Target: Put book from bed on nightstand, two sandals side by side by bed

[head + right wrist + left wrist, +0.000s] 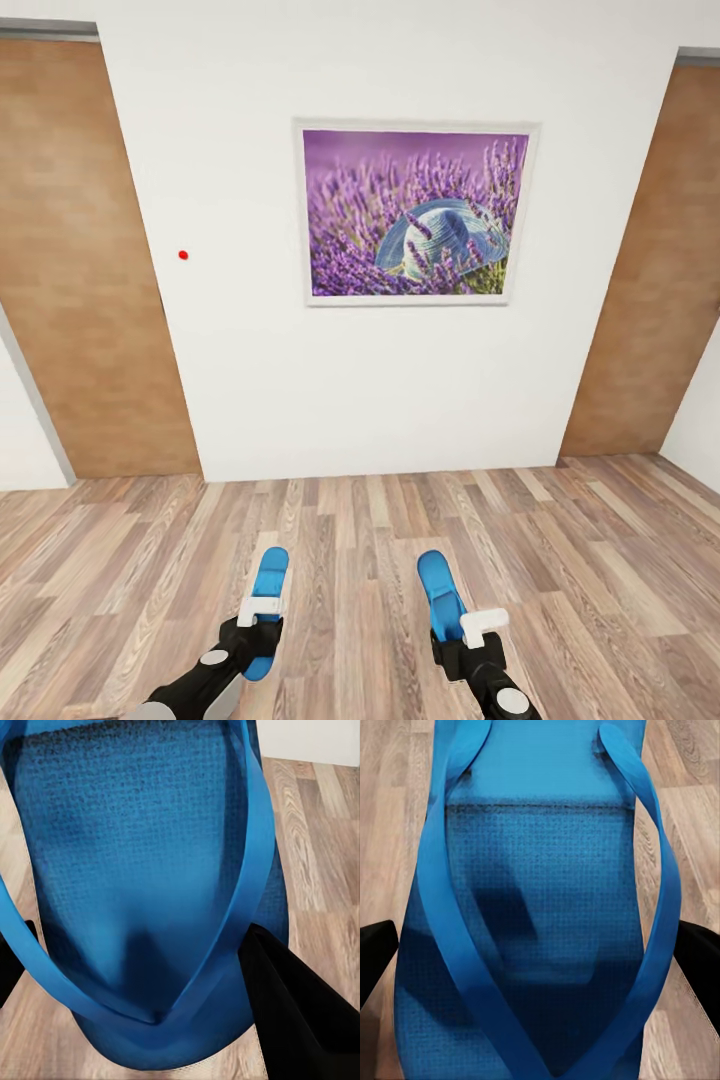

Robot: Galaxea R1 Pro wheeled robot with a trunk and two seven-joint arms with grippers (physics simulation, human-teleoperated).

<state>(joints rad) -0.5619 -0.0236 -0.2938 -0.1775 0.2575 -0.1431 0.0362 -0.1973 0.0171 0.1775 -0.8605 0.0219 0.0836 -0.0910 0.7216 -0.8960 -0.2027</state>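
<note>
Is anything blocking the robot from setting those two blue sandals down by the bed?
Nothing visible does. Each gripper, left and right, holds a sandal above bare wood floor. Ahead are a white wall, a lavender picture and two doors. The bed is not in sight, so the way there cannot be judged.

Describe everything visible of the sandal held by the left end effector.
The left sandal is a bright blue flip-flop with a narrow, rounded sole of foam-like, finely dimpled texture and two smooth blue straps meeting in a V. The left end effector is shut on it, its black fingers at either edge. In the head view it points toward the white wall, held above the wood-plank floor.
</note>
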